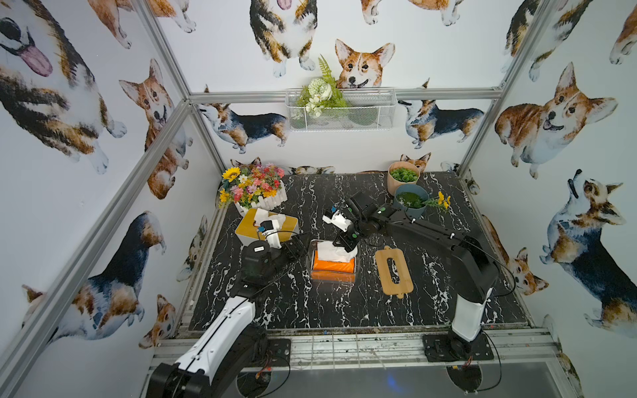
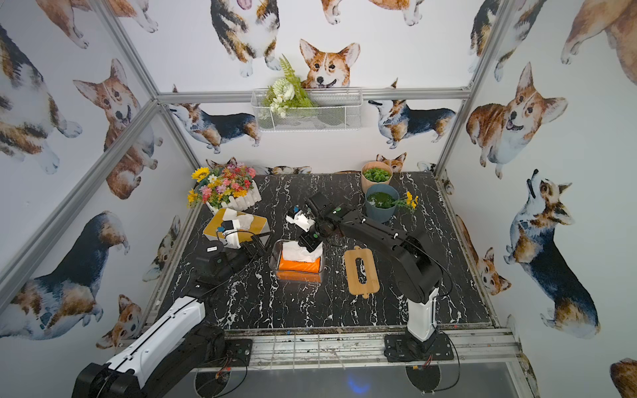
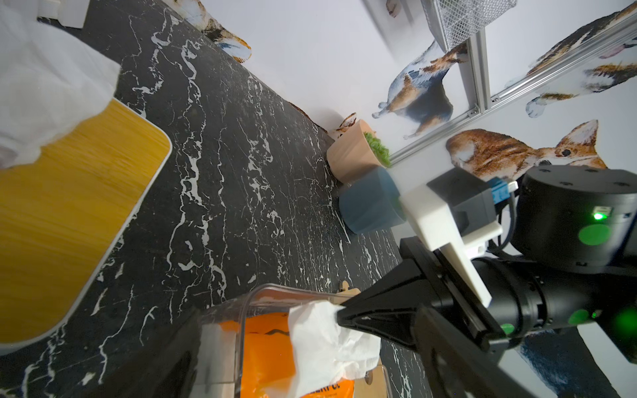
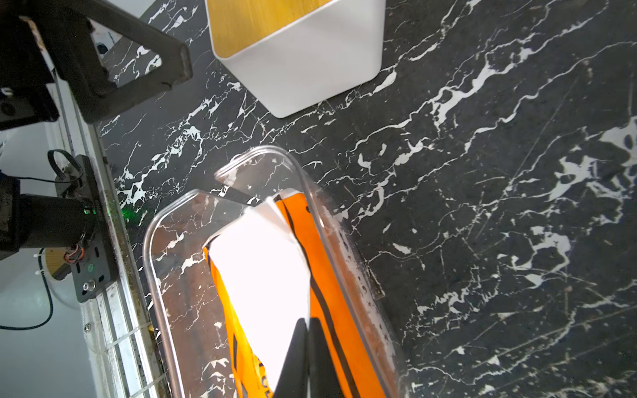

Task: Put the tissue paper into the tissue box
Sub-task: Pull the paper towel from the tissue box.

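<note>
Nearby, wooden lid (image 1: 395, 288) lies beside clear tissue box (image 1: 332, 278).

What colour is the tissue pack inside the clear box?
Orange pack, clearest in right wrist view.

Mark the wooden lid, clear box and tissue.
wooden lid (image 1: 400, 288): in a top view, wood below the slot.
clear box (image 4: 179, 275): right wrist view, transparent side wall.
tissue (image 1: 331, 254): in a top view, middle of the sheet.
</note>
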Motion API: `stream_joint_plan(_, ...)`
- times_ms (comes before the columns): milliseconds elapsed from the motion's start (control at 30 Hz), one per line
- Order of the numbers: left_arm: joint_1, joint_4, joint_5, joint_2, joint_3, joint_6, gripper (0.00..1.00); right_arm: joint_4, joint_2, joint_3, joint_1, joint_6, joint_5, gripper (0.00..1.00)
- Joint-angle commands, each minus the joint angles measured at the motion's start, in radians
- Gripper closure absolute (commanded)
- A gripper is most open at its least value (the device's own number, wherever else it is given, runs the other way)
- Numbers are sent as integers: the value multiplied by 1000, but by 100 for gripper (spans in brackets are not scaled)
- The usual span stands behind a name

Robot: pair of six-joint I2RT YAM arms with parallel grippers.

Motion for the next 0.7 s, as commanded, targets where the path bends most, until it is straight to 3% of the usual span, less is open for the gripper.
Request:
stream_joint_plan(0,3,21,4,2,8,9,0,-1,-25,-6,17,-3,-10,98)
stream_joint_plan(267,3,23,4,0,-1,9,0,22,-78,-71,62,24,1,99)
stream_joint_plan(500,4,23,4,-6,-3,9,0,63,-129,-134,93,50,1,93)
stream_joint_plan(667,5,28,14,-4,4,15,0,81,-182,-141,94,69,21,79)
